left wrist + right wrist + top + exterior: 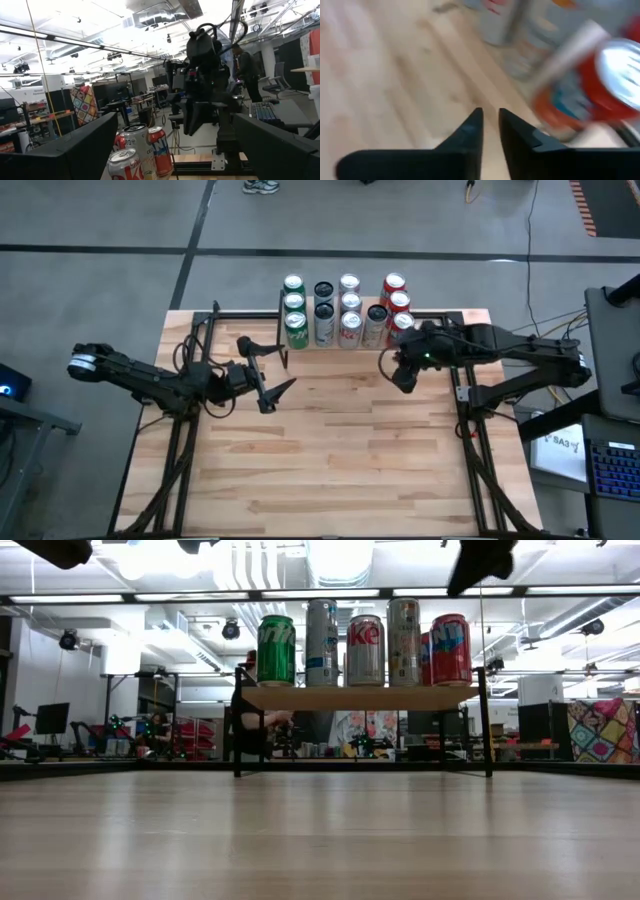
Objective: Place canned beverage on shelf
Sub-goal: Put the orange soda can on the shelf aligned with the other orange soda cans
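The shelf [360, 698] stands at the table's far edge on thin black legs. Several cans stand upright on its board: green [294, 305], black [323, 310], white [349, 305] and red [395, 292]. My right gripper [393, 372] hangs above the table just in front of the shelf's right end, slanting down, shut [490, 117] with nothing between its fingers. A red can [605, 85] on the shelf shows blurred beside it. My left gripper [272, 368] hovers open in front of the shelf's left end, holding nothing. It faces the cans [137, 147] and the right arm [205, 75].
The butcher-block tabletop [340, 460] lies bare in its middle and near half. Black frame rails run along its left and right edges. A keyboard [610, 470] sits off the table at the right. One person [250, 720] is behind the shelf, another [245, 65] in the room beyond.
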Controlling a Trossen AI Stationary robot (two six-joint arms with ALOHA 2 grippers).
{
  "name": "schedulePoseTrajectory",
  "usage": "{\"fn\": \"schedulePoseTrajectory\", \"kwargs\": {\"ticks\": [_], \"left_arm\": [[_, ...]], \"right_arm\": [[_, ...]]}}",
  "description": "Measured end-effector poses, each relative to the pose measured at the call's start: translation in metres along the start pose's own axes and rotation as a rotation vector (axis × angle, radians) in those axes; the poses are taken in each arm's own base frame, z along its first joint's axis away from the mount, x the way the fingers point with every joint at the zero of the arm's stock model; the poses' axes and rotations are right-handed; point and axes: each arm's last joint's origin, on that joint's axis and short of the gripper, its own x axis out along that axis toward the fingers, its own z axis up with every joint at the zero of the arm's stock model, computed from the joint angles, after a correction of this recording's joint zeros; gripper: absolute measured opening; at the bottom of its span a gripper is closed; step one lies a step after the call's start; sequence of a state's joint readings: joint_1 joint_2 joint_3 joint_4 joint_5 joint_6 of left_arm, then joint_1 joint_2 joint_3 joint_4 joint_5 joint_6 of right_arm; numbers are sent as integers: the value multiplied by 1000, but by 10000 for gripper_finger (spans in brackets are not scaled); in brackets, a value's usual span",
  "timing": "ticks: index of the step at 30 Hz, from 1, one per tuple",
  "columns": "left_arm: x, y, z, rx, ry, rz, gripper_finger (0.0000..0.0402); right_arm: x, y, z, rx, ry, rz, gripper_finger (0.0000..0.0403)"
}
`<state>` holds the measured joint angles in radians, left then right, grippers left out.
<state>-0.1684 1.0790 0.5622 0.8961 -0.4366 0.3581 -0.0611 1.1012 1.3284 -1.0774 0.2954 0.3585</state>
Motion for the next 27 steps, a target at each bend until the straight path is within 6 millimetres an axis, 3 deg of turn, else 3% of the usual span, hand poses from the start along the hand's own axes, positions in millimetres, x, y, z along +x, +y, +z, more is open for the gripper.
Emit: {"fn": "schedulePoseTrajectory", "kwargs": {"ticks": [4, 7, 27], "left_arm": [[0, 0, 0, 6, 3, -1, 382], [0, 0, 0, 20, 3, 0, 382], [2, 4, 4, 163, 42, 99, 382]], "right_arm": [[-5, -9, -6, 46, 55, -198, 15], [-6, -16, -8, 113, 52, -290, 10], [-1, -43, 2, 273, 37, -338, 9]]}}
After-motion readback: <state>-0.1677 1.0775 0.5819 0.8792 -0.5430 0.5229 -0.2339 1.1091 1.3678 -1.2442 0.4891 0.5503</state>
